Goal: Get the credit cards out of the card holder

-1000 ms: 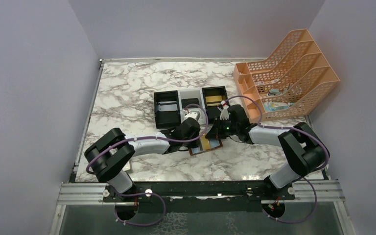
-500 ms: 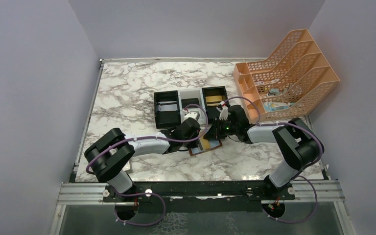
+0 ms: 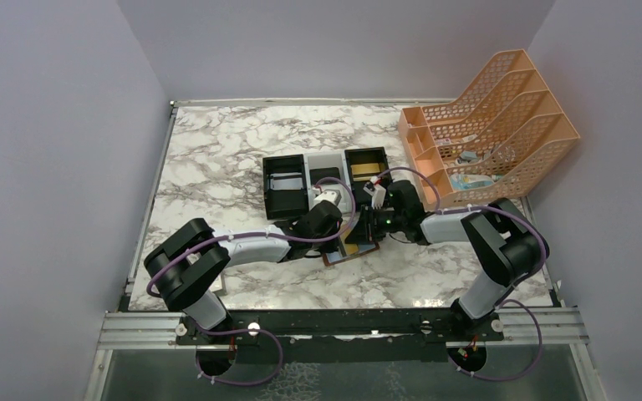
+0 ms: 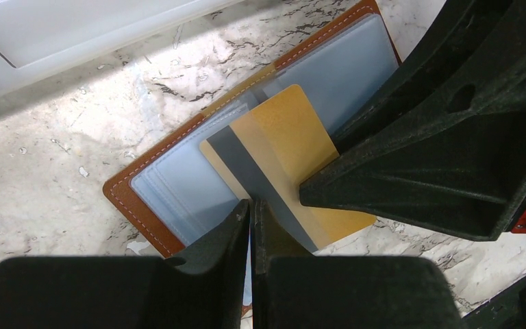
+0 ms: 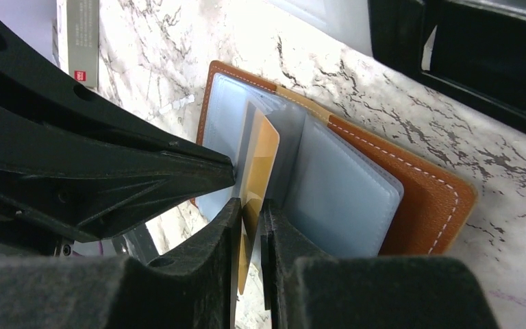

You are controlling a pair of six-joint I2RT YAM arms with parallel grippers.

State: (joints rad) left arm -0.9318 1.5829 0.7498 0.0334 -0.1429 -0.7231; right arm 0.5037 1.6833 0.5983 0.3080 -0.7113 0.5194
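Plainly the gold card is the piece to mind: thin, stiff plastic, next to no weight and glossy on both faces, so I expect it to slide rather than bend and to skate out of a loose pinch. I judge the best hold to be across its flat faces near the free edge, clear of the sleeve mouth, pulling straight along the pocket so it does not jam. That is about where the right gripper is: in the right wrist view its two fingers are slightly apart around the card's near edge, with the card standing edge-up between them above the blue-grey pockets. The card holder looks like soft leather with limp sleeves, and I expect it to lift with the card unless pinned. It lies open on the marble table, near the three-compartment tray on the side toward the arm bases, between the two wrists. The left gripper has its fingers drawn together with only a slit between, tips down over the middle of the holder beside the card's grey stripe; they seem to be pinching the card there, though I cannot tell whether they press on a sleeve. Other cards in the pockets I cannot make out
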